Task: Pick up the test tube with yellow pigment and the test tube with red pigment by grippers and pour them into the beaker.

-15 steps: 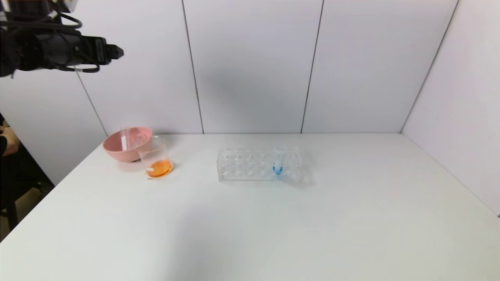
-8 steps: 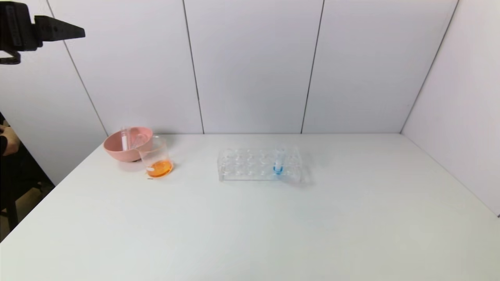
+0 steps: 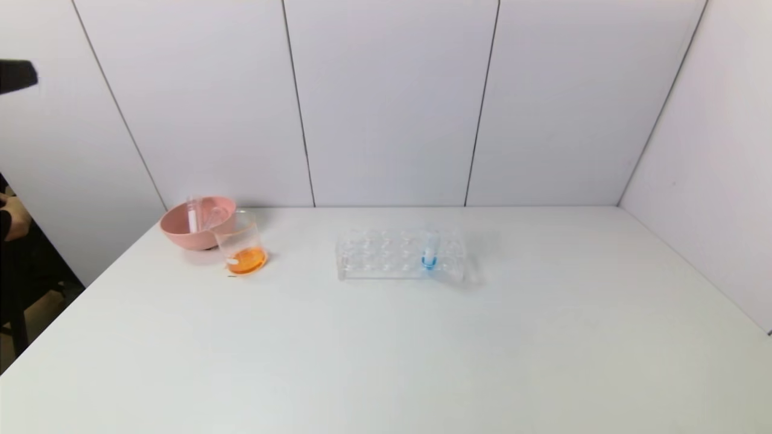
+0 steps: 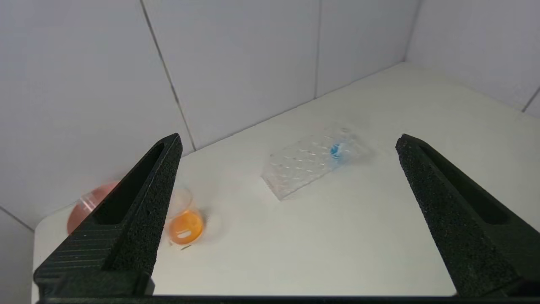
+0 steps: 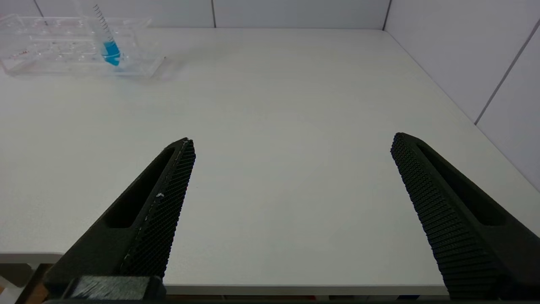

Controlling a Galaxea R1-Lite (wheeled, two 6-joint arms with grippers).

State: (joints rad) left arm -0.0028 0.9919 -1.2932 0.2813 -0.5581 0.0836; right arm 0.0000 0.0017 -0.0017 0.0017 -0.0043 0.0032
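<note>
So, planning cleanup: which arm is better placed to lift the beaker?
Left, likely. The beaker sits far left beside the pink bowl, and the left gripper hangs open above that side. The right gripper, open, is at the table's near right edge.

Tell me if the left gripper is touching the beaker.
Apart. The left wrist view shows the left gripper open, high above the table, beaker far below.

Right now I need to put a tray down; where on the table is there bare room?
Free: the whole near half of the table, and the right side past the tube rack. A smaller gap lies between the rack and the beaker. Crowded: the far-left corner, where the beaker stands against the pink bowl.
</note>
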